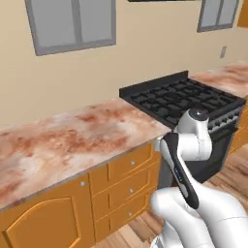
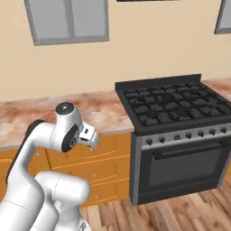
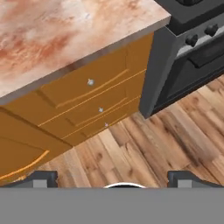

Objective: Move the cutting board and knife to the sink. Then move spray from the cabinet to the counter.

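A cream wall (image 1: 145, 53) backs the whole scene, with a grey-framed window (image 1: 72, 24) set high on the left and a second window (image 1: 218, 13) further right. Below it runs the table (image 1: 63, 138), a broad slab of reddish-brown and cream marbled stone, bare on the stretch in view. A second piece of the same stone (image 1: 227, 77) continues on the far side of the stove (image 2: 176, 108), a black range with cast grates on top, a row of knobs along its front and a dark oven door beneath. The stove stands flush against the right end of the table. Under the stone sit orange wooden drawers (image 3: 92, 94) with small round knobs, three stacked, and a raised-panel cupboard door (image 1: 43, 225) to their left. The floor (image 3: 144, 148) is brown wood planking. The white arm (image 1: 193, 145) is folded low in front of the drawers, its hand tipped down towards the floor. The claw (image 3: 118, 177) hangs released, its two dark finger tips (image 3: 41, 178) standing wide apart over the planks with nothing between them.
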